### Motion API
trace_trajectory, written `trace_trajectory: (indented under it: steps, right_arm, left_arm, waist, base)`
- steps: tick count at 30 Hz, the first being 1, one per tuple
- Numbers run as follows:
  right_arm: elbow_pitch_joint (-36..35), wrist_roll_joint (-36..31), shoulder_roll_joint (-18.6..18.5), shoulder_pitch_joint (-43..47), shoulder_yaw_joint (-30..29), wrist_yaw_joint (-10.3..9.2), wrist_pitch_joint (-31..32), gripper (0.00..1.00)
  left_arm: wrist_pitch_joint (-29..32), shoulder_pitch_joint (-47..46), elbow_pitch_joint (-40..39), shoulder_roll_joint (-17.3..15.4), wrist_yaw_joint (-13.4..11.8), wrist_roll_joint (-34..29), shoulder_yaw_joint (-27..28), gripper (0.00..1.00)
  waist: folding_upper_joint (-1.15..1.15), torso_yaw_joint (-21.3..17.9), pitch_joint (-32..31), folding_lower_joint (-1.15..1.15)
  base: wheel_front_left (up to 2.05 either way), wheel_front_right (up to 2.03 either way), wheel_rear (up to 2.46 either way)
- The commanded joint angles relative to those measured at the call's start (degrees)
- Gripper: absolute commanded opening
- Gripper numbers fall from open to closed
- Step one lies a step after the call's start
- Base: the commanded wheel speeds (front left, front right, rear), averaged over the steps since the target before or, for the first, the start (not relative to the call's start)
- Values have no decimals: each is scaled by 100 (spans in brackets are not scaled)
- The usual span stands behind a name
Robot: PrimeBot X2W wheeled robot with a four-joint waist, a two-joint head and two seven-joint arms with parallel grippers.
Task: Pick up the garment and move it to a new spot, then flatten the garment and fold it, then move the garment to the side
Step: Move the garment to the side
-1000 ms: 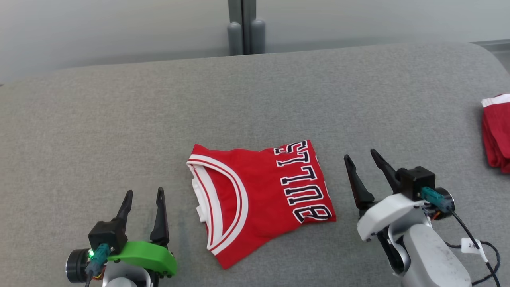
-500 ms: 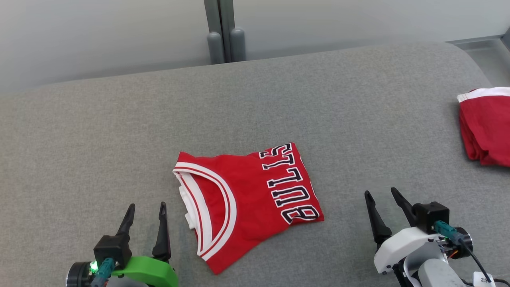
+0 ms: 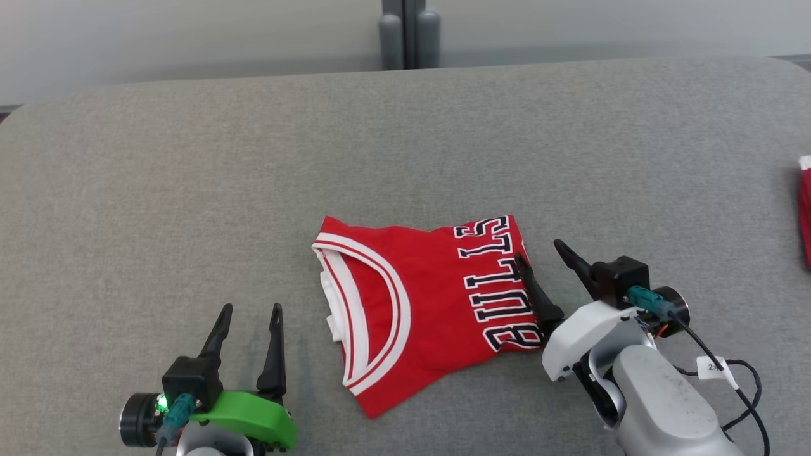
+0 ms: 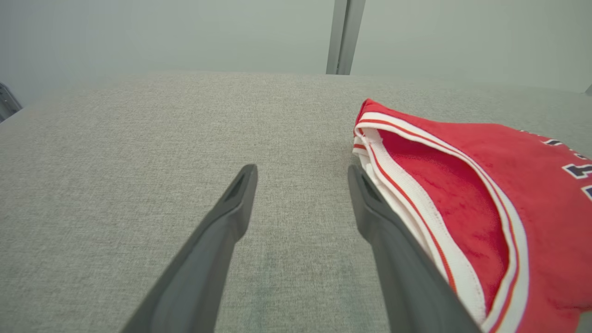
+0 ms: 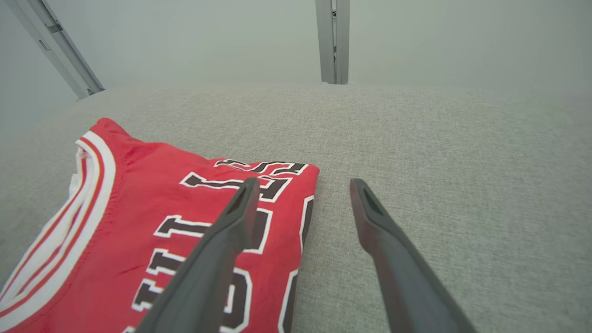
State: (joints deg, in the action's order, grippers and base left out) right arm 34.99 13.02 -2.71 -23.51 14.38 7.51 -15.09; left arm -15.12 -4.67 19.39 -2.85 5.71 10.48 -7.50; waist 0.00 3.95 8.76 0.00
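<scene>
A grey, cloth-covered surface [image 3: 190, 190] with rounded far corners stretches across the head view. Behind it stands a pale wall with a grey upright post [image 3: 410, 35] at the middle.

The garment [image 3: 431, 323], a red jersey, lies folded into a compact, roughly 4-sided packet on the near middle of the surface, between the 2 tools. A curved opening banded in white and red faces the robot's left. The black, white-edged lettering "BULLS" runs sideways along its right-hand side. The cloth lies fairly flat, with a pointed corner toward the robot.

The left tool [image 3: 251, 308] sits at the lower left, its 2 dark fingers spread wide and holding nothing. It is just beside the banded edge of the garment, over bare grey cloth.

The right tool [image 3: 539, 249] is also spread wide and empty. It straddles the garment's right edge: the finger nearer the garment crosses the lettering, and the other is over the bare surface. Whether that inner finger touches the cloth I cannot tell.

At the far right edge of the head view, well apart from the jersey, lies a strip of other red cloth [image 3: 805, 221].
</scene>
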Motion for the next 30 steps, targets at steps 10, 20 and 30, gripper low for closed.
trace_trajectory:
  steps: [10, 20, 30]
  right_arm:
    - [1707, 94, -30, -355, 505, -4, 35, 9]
    - [1319, -13, -76, -119, -214, -27, 18, 0]
    - [851, 127, -44, 171, -404, -13, -1, 0]
  left_arm:
    - [0, -161, -35, -16, 80, 29, -51, 100]
    - [0, -35, -130, -16, 125, -172, 181, 100]
    - [1, -55, -201, -17, 172, -307, 172, 100]
  waist:
    - [0, 607, 283, 0]
    - [0, -283, 257, 0]
    - [0, -2017, 211, 0]
  base:
    - [0, 0, 0]
    - [0, 0, 0]
    - [0, 0, 0]
